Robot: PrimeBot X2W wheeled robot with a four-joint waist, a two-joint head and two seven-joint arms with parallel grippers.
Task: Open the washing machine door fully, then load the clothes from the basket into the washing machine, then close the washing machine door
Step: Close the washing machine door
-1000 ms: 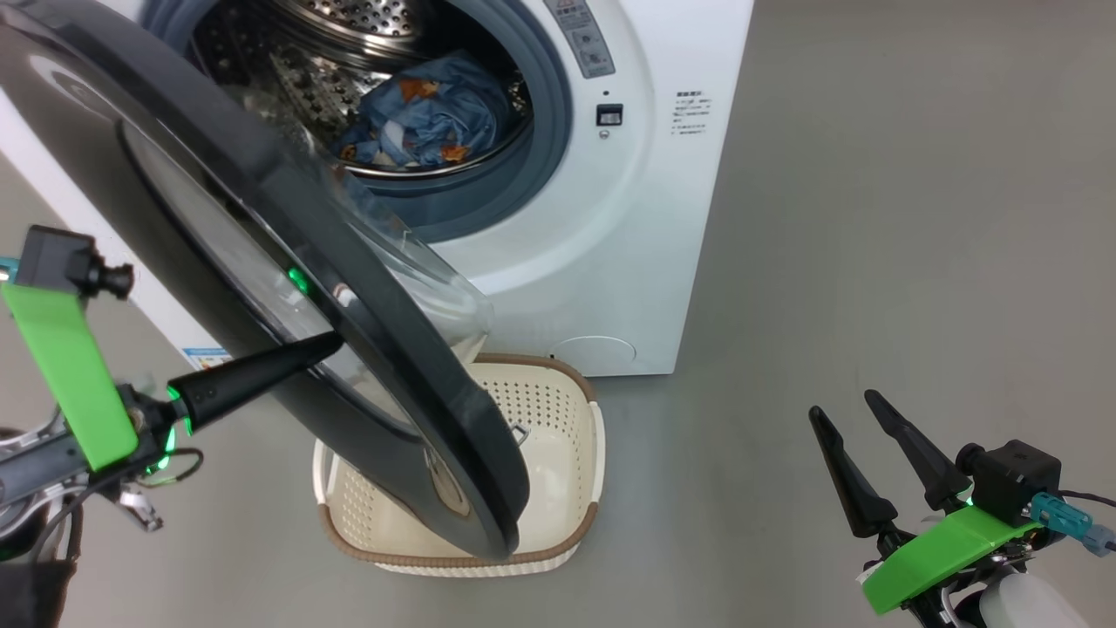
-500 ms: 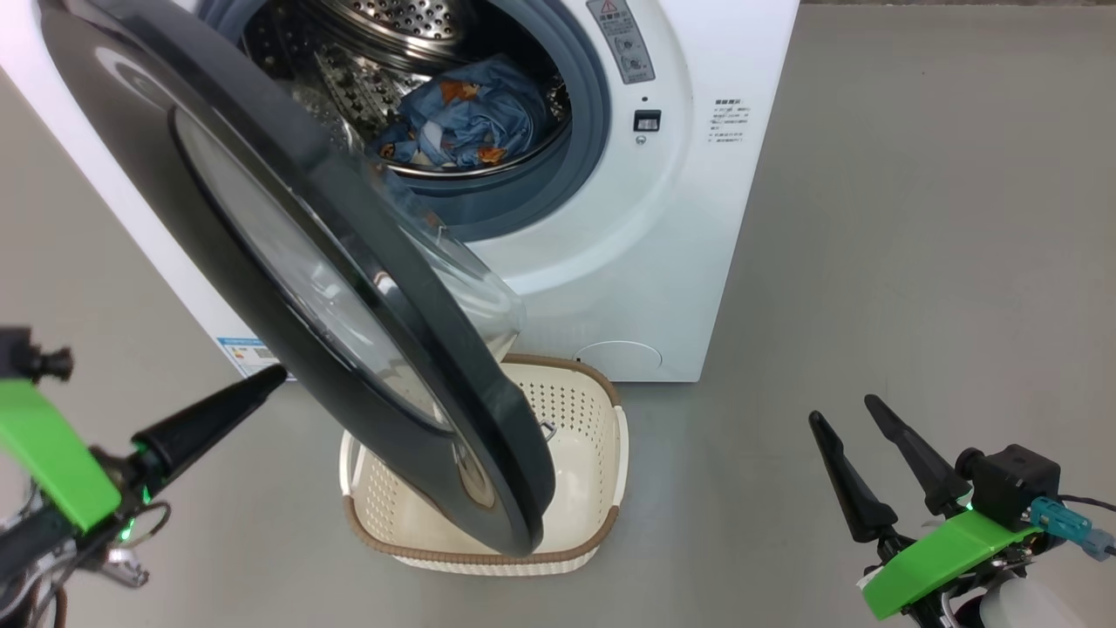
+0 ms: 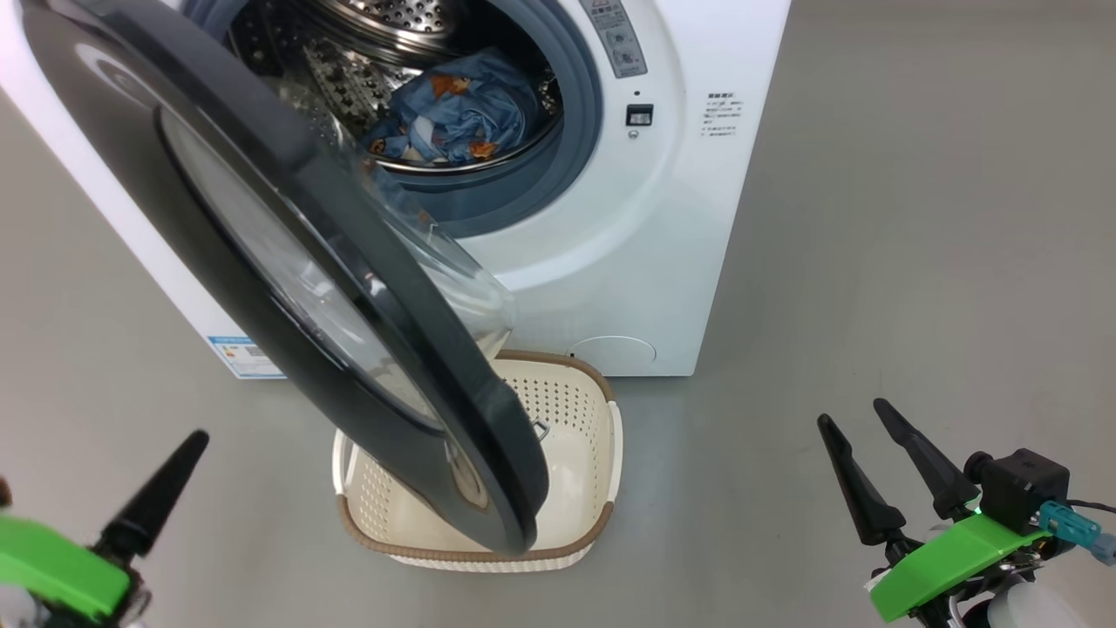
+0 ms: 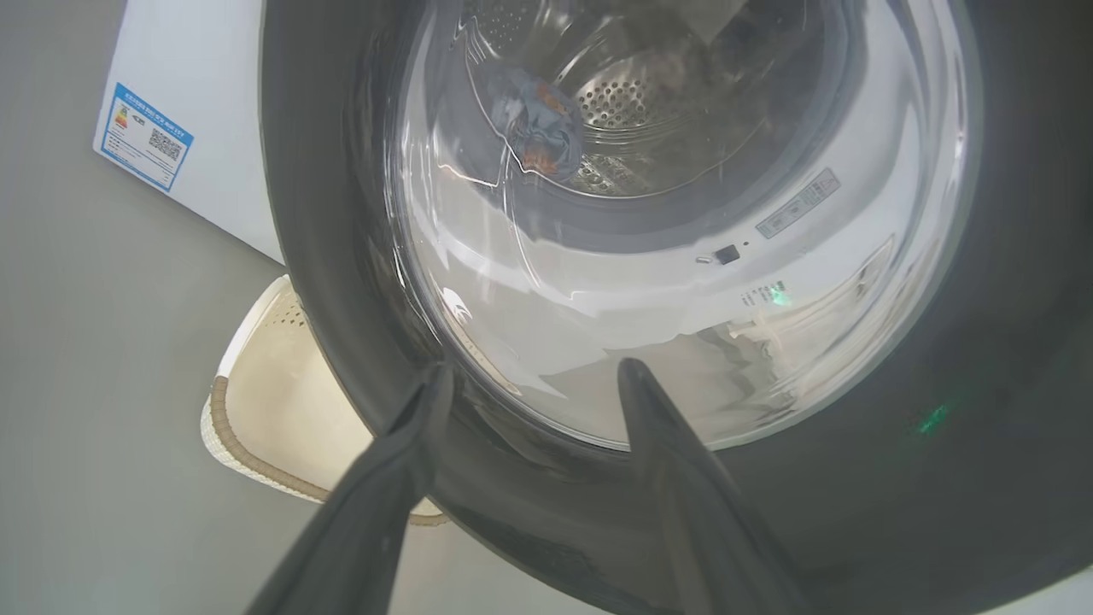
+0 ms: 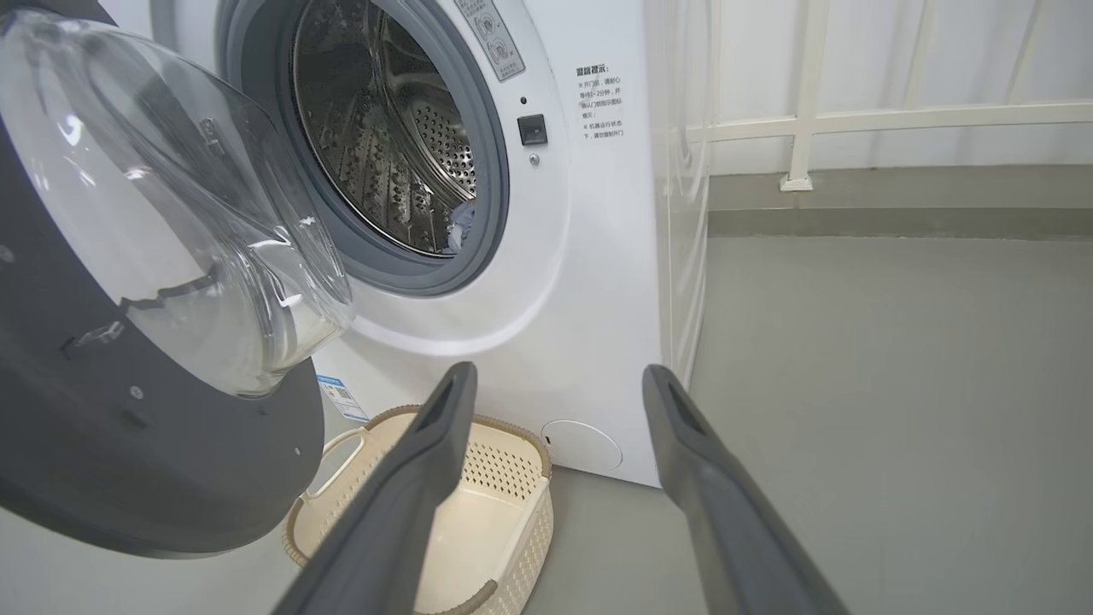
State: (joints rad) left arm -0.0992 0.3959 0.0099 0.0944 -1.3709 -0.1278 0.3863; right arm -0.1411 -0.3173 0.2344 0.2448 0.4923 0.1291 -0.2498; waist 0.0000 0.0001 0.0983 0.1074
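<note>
I am looking down at a smooth grey floor (image 3: 872, 262) that is carrying the white washing machine (image 3: 610, 262). The cream perforated basket (image 3: 567, 410) with its brown rim is sitting on this floor just before the machine's base.

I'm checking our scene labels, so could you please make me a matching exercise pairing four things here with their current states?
Things:
1. clothes
2. basket
3. washing machine door
4. right tool

States:
a. open, holding nothing
b. looks empty
c. lying in the steel drum
d. swung partly open

Pairs: 1-c, 2-b, 3-d, 4-a
</note>
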